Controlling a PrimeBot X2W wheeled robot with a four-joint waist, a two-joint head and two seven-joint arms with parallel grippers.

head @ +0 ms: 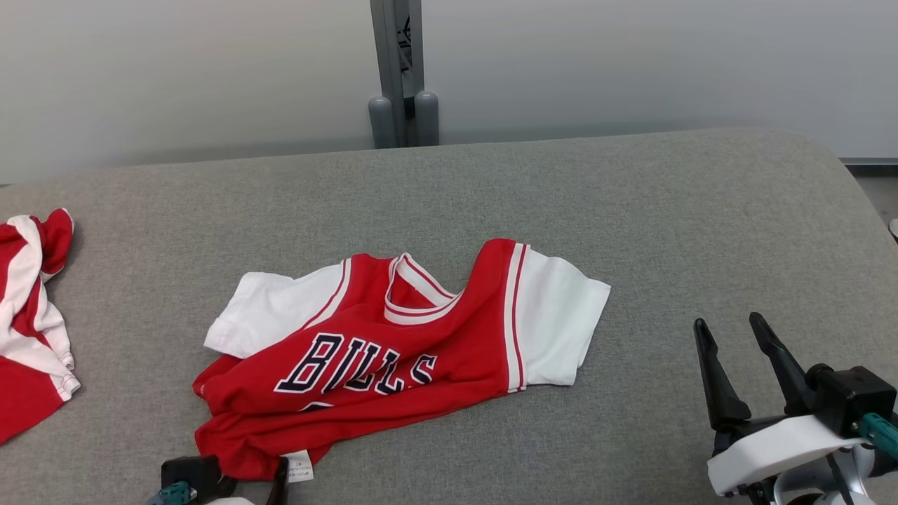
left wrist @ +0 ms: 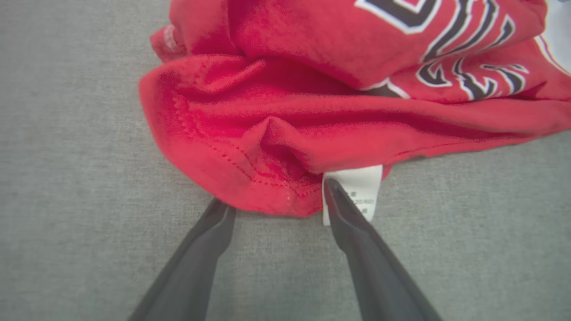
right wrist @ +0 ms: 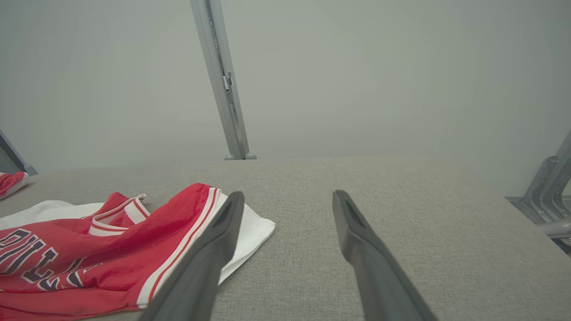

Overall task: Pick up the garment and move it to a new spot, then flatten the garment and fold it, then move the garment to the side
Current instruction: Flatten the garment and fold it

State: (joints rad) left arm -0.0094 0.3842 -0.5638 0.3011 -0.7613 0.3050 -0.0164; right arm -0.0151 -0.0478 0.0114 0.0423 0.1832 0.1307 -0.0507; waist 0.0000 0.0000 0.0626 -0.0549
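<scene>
A red garment (head: 393, 351) with white sleeves and dark "BULLS" lettering lies crumpled in the middle of the grey padded table (head: 666, 203). Its near hem is bunched, and a white label (left wrist: 363, 183) sticks out there. My left gripper (head: 252, 485) is at that hem, at the head view's bottom edge. In the left wrist view the left gripper (left wrist: 276, 198) is open, the hem's edge lies between its fingertips, and one fingertip (left wrist: 332, 191) rests over the label. My right gripper (head: 729, 324) stands open and empty to the right of the garment (right wrist: 102, 254), apart from its white sleeve.
A second red and white garment (head: 31, 315) lies heaped at the table's left edge. A grey post (head: 400, 70) rises behind the table against the pale wall. The table's right end is rounded, and a metal bracket (right wrist: 548, 196) stands beyond it.
</scene>
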